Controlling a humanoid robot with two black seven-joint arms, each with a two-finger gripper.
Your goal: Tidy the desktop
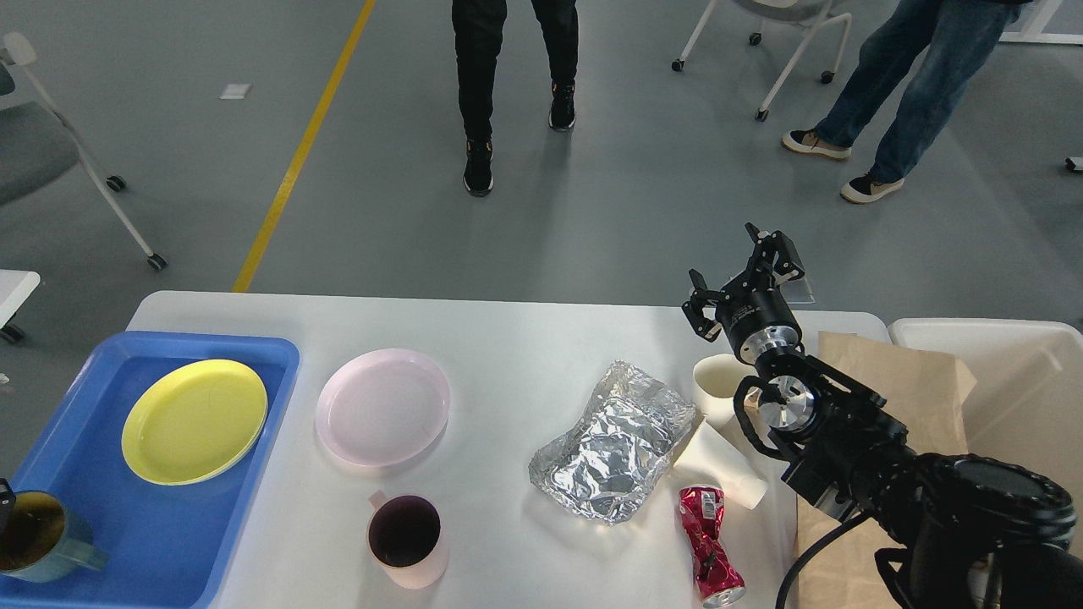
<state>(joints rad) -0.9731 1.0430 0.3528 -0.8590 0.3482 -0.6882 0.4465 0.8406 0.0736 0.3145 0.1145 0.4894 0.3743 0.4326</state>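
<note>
The white desktop (508,338) holds a pink plate (382,407), a pink mug (406,541), crumpled foil (611,440), two white paper cups (719,423) and a crushed red can (709,543). A blue tray (110,541) at the left holds a yellow plate (195,420). A blue mug (38,548) is over the tray's near left corner, with a dark sliver of my left arm at the view's edge beside it. My right gripper (734,275) is open and empty, raised above the table's far right edge, beyond the cups.
A brown paper bag (905,381) lies at the table's right end, beside a cream bin (1015,372). People's legs (508,76) and wheeled chairs (778,34) stand on the floor beyond the table.
</note>
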